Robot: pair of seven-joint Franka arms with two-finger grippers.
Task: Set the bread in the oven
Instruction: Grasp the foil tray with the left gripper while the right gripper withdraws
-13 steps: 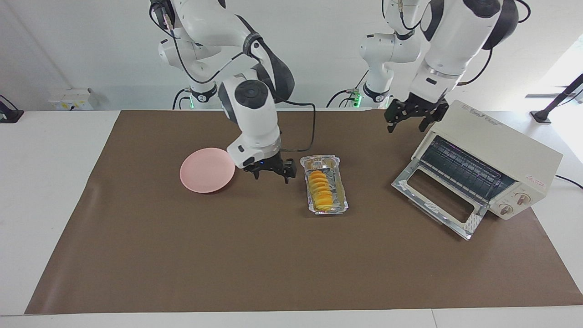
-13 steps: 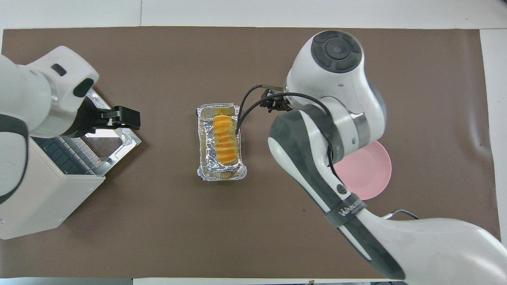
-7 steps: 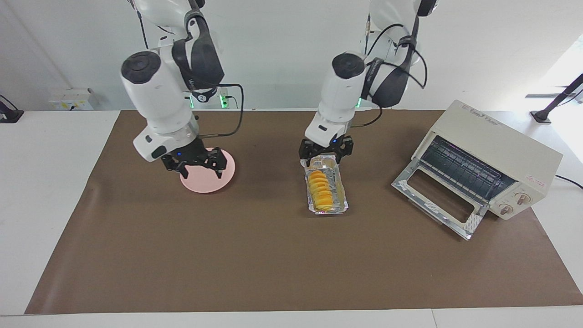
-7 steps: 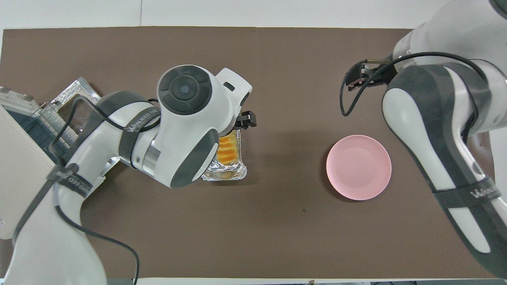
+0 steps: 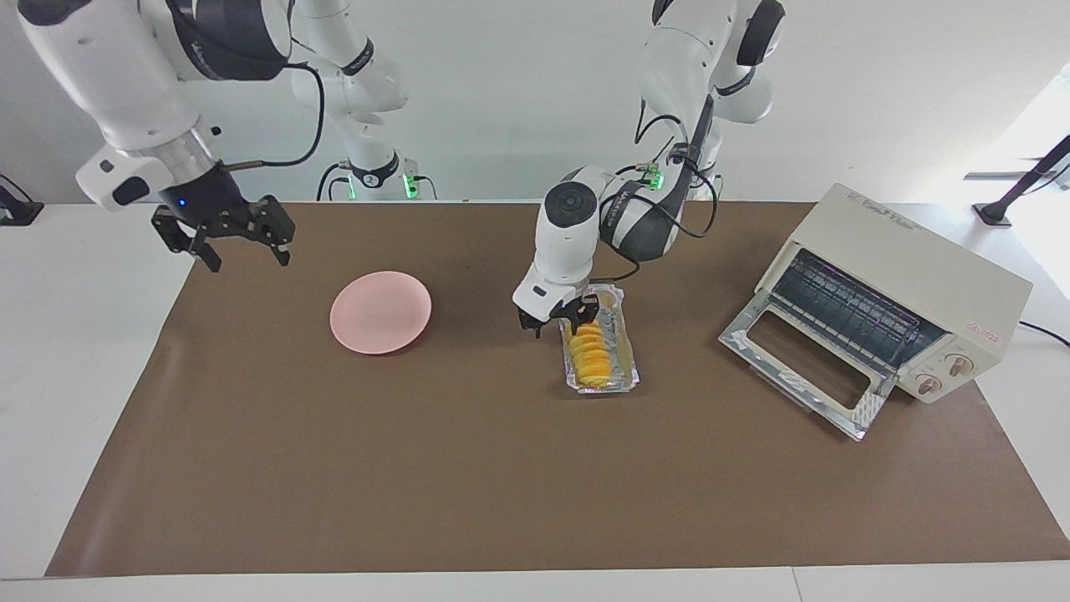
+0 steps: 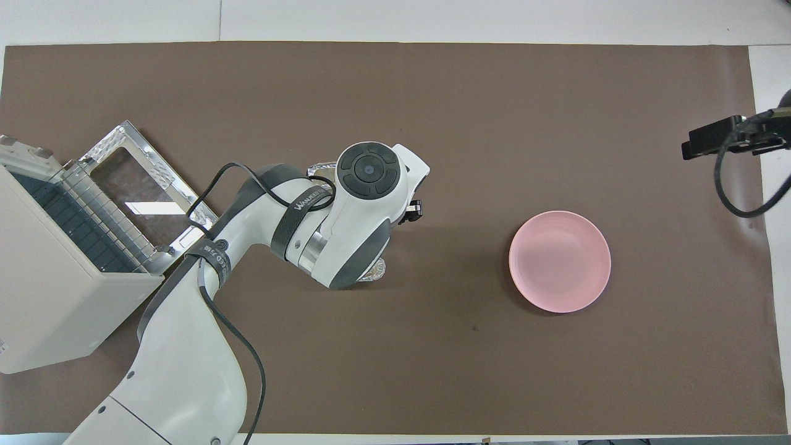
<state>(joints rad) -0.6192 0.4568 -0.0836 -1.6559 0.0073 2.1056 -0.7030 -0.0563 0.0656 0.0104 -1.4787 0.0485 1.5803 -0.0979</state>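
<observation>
Left gripper (image 5: 559,319) fingers astride the foil tray's (image 5: 620,380) rim, grip unclear; right gripper (image 5: 224,238) spread wide.

— What sort of place is this?
— A robot lab: two white arms (image 5: 635,209) mounted at a bench (image 5: 84,376) with a brown mat (image 5: 501,468), bare white wall (image 5: 518,84), loose cables (image 5: 1041,330).

Bread (image 5: 590,348): ridged yellow-orange loaf, lying flat mid-table. Oven (image 5: 907,276): cream-white, door dropped open, at left arm's end.
</observation>
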